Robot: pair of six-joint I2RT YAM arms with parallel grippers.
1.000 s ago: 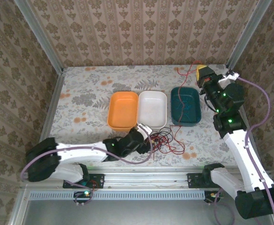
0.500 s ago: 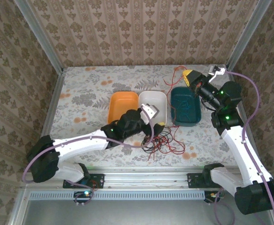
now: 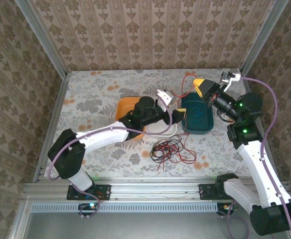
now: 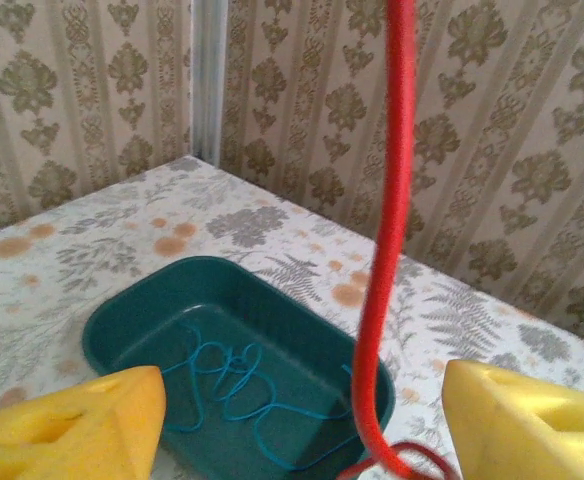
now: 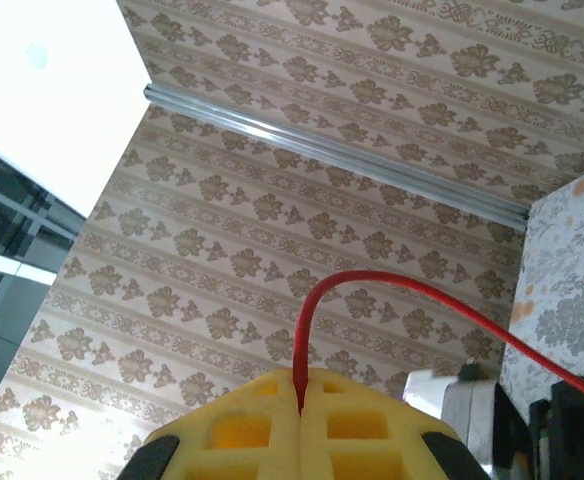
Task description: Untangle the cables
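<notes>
The right gripper point(image 5: 300, 410) is clamped on the red cable point(image 4: 397, 200). The left gripper point(image 4: 302, 425) stands open around the cable without touching it. The tangle point(image 3: 168, 149) lies at lower centre of the top view, below the teal tray point(image 4: 112, 330).

Risk: a hard pull may drag the whole tangle or tighten a knot. The cable may also swing out of the open jaws.

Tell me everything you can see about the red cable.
The red cable is a thin, smooth, flexible wire that looks plastic-coated. One stretch is pinched in the shut, yellow-padded right hand, which is raised over the far right of the table. From there it arcs over and hangs near the teal tray. It passes between the open fingers of the left hand without visibly touching them, then runs down into a loose tangle with the black cables on the table.
</notes>
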